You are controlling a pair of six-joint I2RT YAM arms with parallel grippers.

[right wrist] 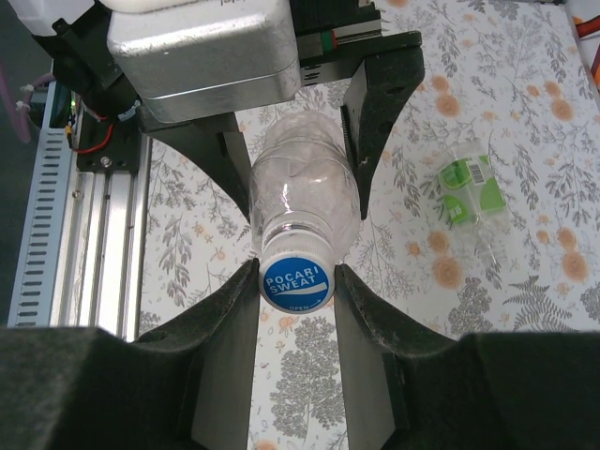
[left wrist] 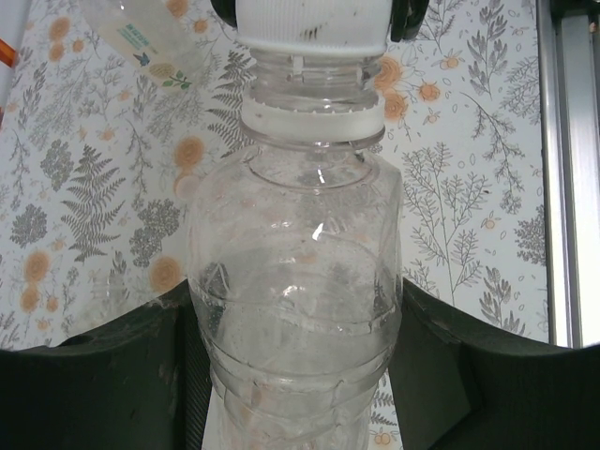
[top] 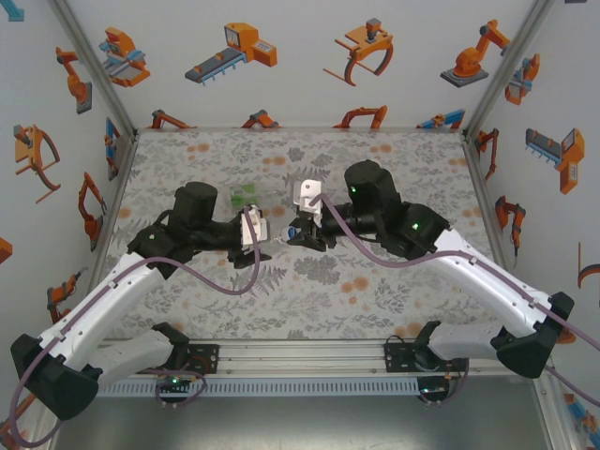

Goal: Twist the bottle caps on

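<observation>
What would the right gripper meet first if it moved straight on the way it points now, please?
The bottle, almost at once: the right gripper holds the blue cap apparently right on its neck.

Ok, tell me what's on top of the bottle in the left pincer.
A blue-topped cap sits on the neck of the bottle, pinched by the right pincer. Some thread shows below it; the mouth is hidden under the cap.

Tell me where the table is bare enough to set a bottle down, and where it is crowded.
Bare: on the table, the front strip between the arms and the near rail, and the far strip along the back wall. Crowded: the centre, where fingers grip the held bottle and blue cap, spare bottle just behind.
</observation>
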